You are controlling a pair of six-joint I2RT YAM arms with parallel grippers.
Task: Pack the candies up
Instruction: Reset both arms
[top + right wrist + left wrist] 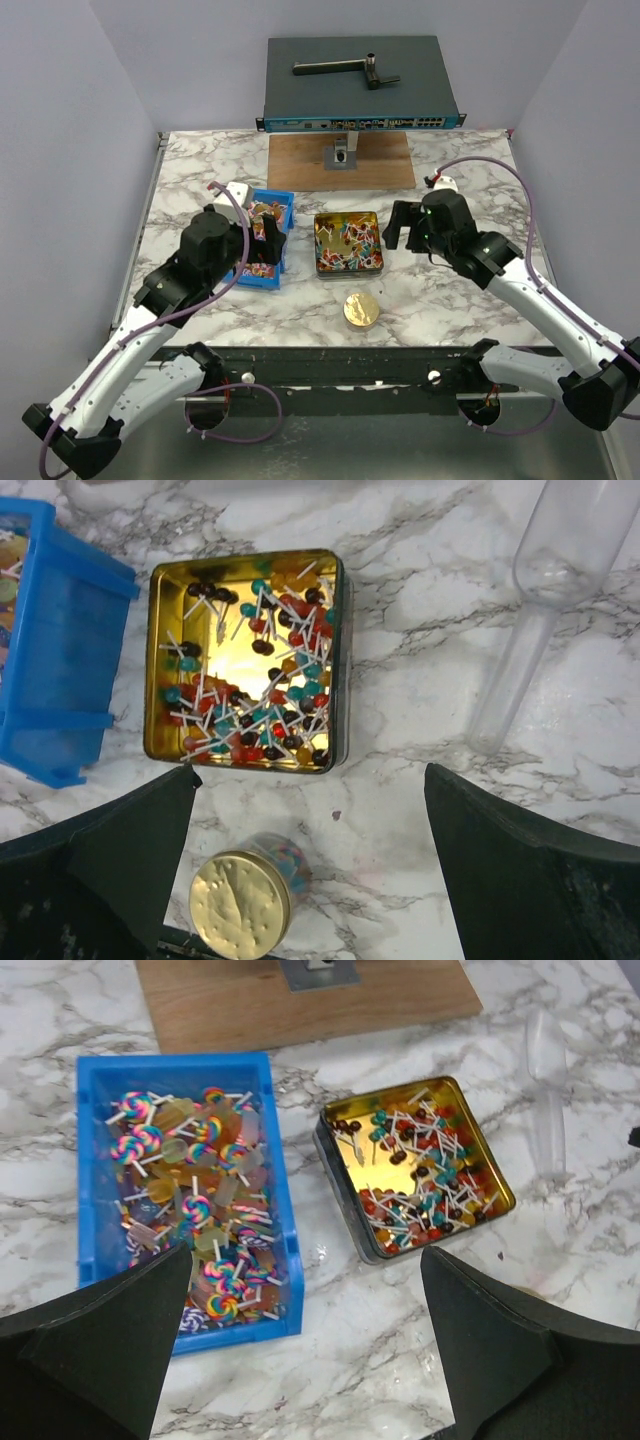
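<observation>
Judging by looks, the candies are light, loose and slippery, heaped in the blue bin with more in the gold tin on the counter; pinching single sticks seems fiddly, so the clear scoop by its handle looks the better hold; left fingers and right fingers spread wide, empty.

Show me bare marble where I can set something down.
Free: the far-left corner beside the wooden board; the near strip right of the gold-lidded jar. Crowded: the narrow gap between the blue bin and the tin, and right of the tin, where the clear scoop lies.
</observation>
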